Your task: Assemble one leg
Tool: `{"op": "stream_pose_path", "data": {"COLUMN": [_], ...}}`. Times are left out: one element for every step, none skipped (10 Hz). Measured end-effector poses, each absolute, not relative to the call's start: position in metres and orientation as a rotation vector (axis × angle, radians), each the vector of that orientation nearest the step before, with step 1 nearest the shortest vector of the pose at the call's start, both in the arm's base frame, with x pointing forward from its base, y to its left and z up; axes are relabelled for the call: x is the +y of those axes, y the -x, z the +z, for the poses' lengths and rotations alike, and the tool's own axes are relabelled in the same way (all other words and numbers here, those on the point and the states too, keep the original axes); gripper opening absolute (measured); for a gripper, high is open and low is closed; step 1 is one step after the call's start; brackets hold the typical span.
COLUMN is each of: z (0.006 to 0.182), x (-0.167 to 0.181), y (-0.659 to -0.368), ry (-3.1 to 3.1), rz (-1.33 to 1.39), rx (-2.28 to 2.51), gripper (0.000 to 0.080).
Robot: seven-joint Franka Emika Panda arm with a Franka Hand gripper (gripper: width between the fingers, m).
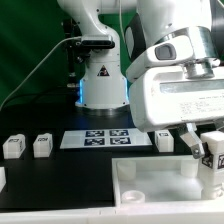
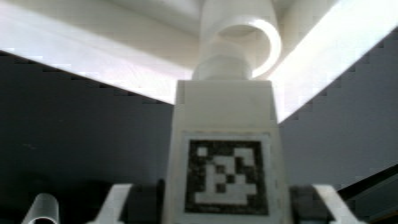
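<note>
My gripper (image 1: 207, 152) is at the exterior view's right, shut on a leg (image 1: 212, 156), a small white block with a black-and-white tag. It holds the leg over the near right corner of the large white panel (image 1: 150, 186). In the wrist view the leg (image 2: 228, 130) fills the middle between my fingers (image 2: 118, 203), its tag facing the camera and its round end pointing at the panel (image 2: 80, 45). The gripper (image 2: 222, 206) closes on the leg's sides. Whether the leg's end touches the panel is hidden.
Two more legs (image 1: 13, 146) (image 1: 42, 146) stand at the exterior view's left and a third (image 1: 165, 141) beside the marker board (image 1: 108, 138). The robot base (image 1: 103, 80) stands behind. Another white part shows at the left edge (image 1: 2, 178).
</note>
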State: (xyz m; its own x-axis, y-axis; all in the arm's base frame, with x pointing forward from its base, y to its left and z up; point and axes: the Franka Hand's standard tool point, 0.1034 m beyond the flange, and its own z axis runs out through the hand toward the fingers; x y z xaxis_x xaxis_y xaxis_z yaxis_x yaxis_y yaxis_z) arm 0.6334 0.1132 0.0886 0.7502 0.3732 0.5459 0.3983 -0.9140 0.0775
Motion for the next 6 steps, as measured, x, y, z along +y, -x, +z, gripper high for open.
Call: {"op": "stream_pose_path", "data": {"z": [0.0886,0.0890,0.0887,0.0887,0.0886,0.0886], "x": [0.1138,0.1156,0.1182,0.1209,0.1224,0.1233], "y": [-0.6332,-0.6327,-0.6311,-0.6295,-0.6281,-0.6270], "ry": [2.897,2.895,2.893,2.890,2.887,2.884], "rz": [-0.890,-0.890,-0.887,-0.887,-0.896,-0.905], "rx": [-0.640,-0.644,-0.650,-0.657,-0.659,-0.661], "gripper": [0.0295,0.0295,0.0295,0.0295,0.0295,0.0295]}}
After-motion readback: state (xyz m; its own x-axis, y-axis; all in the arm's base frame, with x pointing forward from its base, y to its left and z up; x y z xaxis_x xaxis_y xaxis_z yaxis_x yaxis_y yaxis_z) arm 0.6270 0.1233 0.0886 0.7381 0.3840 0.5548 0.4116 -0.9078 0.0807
